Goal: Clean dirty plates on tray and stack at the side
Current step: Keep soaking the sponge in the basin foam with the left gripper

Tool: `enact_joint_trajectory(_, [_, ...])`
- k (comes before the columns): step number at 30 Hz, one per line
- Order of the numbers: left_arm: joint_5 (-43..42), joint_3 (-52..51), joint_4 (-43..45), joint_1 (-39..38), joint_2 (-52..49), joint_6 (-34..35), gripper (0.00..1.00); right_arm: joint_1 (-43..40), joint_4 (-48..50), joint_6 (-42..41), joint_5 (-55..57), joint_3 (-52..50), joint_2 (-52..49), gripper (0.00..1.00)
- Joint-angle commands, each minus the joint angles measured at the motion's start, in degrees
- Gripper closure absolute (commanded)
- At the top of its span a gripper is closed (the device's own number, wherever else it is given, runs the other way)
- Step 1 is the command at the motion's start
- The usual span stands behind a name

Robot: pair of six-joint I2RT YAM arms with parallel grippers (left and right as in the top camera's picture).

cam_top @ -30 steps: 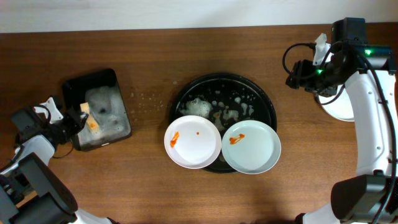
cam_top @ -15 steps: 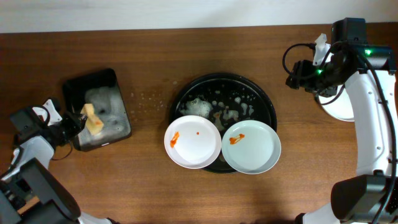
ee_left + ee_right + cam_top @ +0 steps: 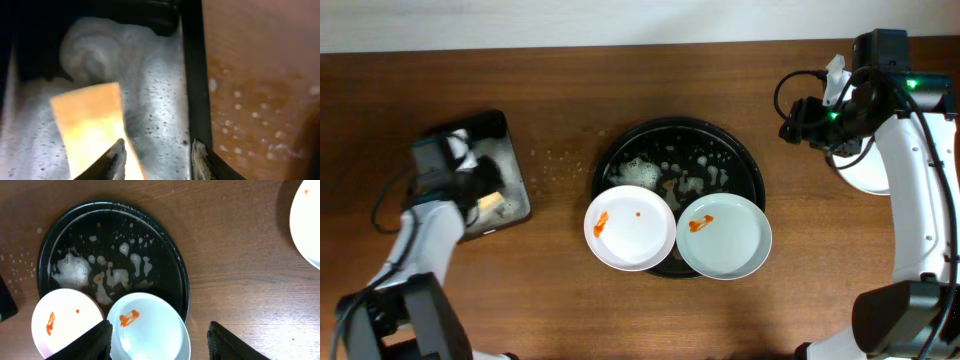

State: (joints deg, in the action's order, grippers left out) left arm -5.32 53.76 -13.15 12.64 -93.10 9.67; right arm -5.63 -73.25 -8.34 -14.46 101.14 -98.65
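my left gripper [image 3: 158, 152] shifted further over the tub [image 3: 192, 75], jaws now parted, sponge [image 3: 87, 120] dropped in foam [image 3: 160, 100], right gripper [image 3: 159, 337] unmoved, spread wide, empty

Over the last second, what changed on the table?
The left gripper shifted a little further in over the tub. It opened and let go of the sponge, which now lies in the foam. The right gripper, the two plates and the tray stayed as they were.
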Motion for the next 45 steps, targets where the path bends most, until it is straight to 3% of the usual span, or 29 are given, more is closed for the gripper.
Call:
enact_joint_trajectory(1, [21.79,-0.37,0.94,-6.67,-0.04,-0.11,0.59,0.37,-0.04,0.37,-0.33,0.02,-0.13,0.38])
enact_joint_trajectory(8, [23.34,-0.37,2.64,-7.56,-6.75,-0.04,0.6,0.37,-0.07,0.37,-0.33,0.02,-0.13,0.38])
enact_joint_trajectory(12, [23.39,-0.37,2.56,-7.56,-8.0,-0.04,0.69,0.37,-0.07,0.37,-0.35,0.02,-0.13,0.38])
enact_joint_trajectory(19, [23.56,-0.07,2.6,-7.56,-11.02,-0.07,1.0,0.37,-0.07,0.37,-0.33,0.02,-0.13,0.38])
enact_joint_trajectory(21, [22.18,0.96,1.66,-7.56,-10.49,-0.04,1.0,0.37,-0.07,0.37,-0.33,0.02,-0.13,0.38])
enact_joint_trajectory(25, [9.42,2.19,0.37,-6.19,-4.87,2.29,1.0,0.37,-0.11,0.37,-0.33,0.02,-0.13,0.38])
enact_joint_trajectory(28, [-7.32,2.19,0.5,0.61,-1.31,4.07,1.0,0.37,-0.26,0.39,-0.33,0.02,-0.13,0.38])
enact_joint_trajectory(35, [-35.39,-0.28,8.48,15.28,-9.94,4.42,1.0,0.37,-0.35,0.37,-0.33,0.02,-0.13,0.38])
enact_joint_trajectory(37, [-39.71,-0.26,11.43,15.69,-14.25,4.39,1.0,0.37,-0.39,0.37,-0.33,0.02,-0.13,0.38])
enact_joint_trajectory(45, [-39.28,-0.24,10.56,16.81,-17.66,4.31,1.0,0.37,-0.72,0.37,-0.33,0.02,-0.13,0.38])
